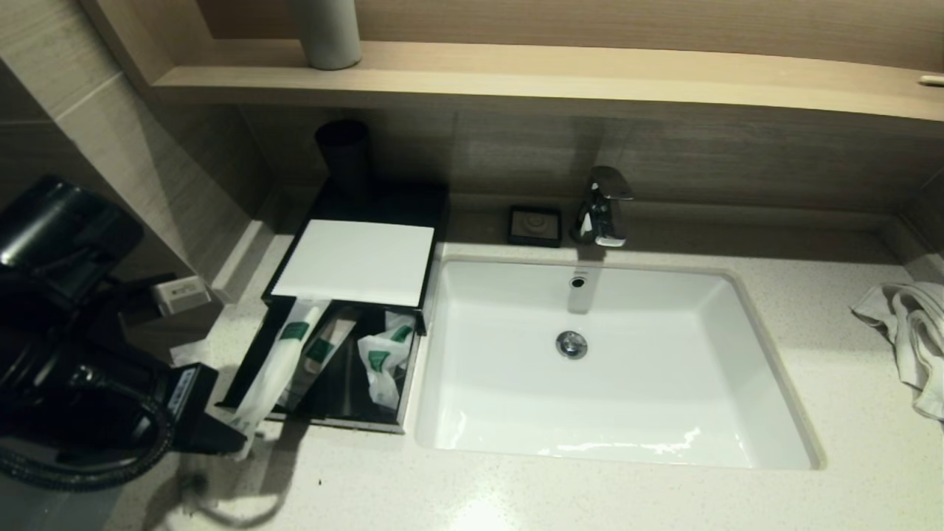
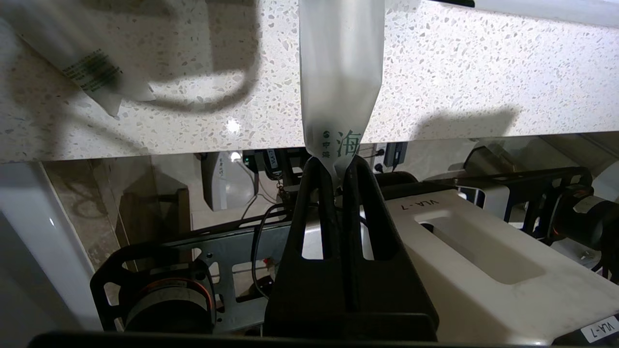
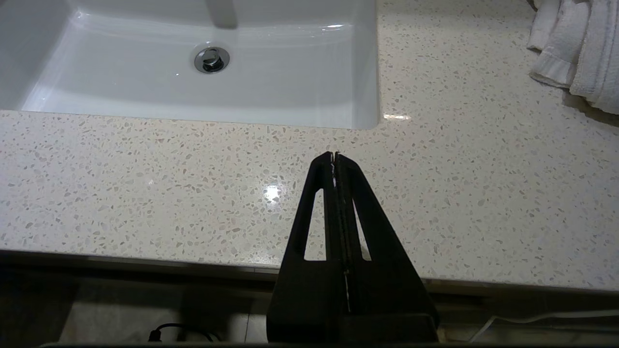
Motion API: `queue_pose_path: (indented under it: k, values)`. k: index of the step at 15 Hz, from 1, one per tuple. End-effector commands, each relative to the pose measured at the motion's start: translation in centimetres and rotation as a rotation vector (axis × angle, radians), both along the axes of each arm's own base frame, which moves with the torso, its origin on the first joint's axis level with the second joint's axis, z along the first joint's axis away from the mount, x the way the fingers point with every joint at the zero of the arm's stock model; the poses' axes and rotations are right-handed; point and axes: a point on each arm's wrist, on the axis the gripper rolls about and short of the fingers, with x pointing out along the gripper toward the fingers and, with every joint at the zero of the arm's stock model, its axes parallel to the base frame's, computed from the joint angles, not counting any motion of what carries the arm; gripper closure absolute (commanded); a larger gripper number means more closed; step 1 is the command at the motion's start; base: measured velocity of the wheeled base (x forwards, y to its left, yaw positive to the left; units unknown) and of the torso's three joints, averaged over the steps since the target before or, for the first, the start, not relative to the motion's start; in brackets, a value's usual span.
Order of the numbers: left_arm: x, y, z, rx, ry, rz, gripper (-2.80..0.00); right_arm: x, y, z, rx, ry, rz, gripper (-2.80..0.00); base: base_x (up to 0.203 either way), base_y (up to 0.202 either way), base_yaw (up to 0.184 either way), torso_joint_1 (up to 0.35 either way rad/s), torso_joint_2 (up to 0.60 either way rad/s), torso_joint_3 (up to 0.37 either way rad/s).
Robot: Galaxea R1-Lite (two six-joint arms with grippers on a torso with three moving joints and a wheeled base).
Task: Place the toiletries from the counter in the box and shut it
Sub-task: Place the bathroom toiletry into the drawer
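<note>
Left claw [image 2: 338, 166] is clamped tight on the crimped end of a long frosted plastic packet [image 2: 341, 72] with green printing, so the packet sticks out past the fingertips over the speckled stone counter [image 2: 483, 72]. From the head view that same packet [image 1: 274, 372] lies slanted across the near left edge of the black box [image 1: 254, 354], part in, part hanging out toward the claw [image 1: 221, 435]. A second packet [image 2: 80, 67] lies flat on the counter just beside it in the left wrist view.

Right claw [image 3: 334, 155] is pinched fully together on nothing, hovering over the front strip of counter near the sink's [image 3: 367, 96] near corner.

Further in, the box has two more soft white packets with green labels, one slim [image 1: 324, 346] and one crumpled [image 1: 383, 354]. Its flat white lid [image 1: 354, 259] covers only the back half. White rectangular sink is glossy with a chrome drain [image 1: 571, 344]. Crumpled white towel [image 1: 911, 332] sits at the far right, chrome tap [image 1: 603, 206] and a small square black dish [image 1: 535, 225] at the back.
</note>
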Motion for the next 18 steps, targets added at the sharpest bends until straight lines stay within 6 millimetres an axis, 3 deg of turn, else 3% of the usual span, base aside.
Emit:
queue_pose_path:
  k: [1, 10, 18]
  values:
    - [0.5, -0.2, -0.5, 0.005, 0.031, 0.0, 0.0, 0.0, 0.0, 0.0, 0.0, 0.0, 0.001, 0.0, 0.0, 0.0, 0.0, 0.0, 0.0, 0.0]
    - [2.7, -0.8, -2.1, 0.025, 0.095, -0.003, 0.0, 0.0, 0.0, 0.0, 0.0, 0.0, 0.001, 0.0, 0.0, 0.0, 0.0, 0.0, 0.0, 0.0]
    - [4.9, -1.3, -3.0, 0.022, 0.05, 0.0, 0.0, 0.0, 0.0, 0.0, 0.0, 0.0, 0.001, 0.0, 0.0, 0.0, 0.0, 0.0, 0.0, 0.0]
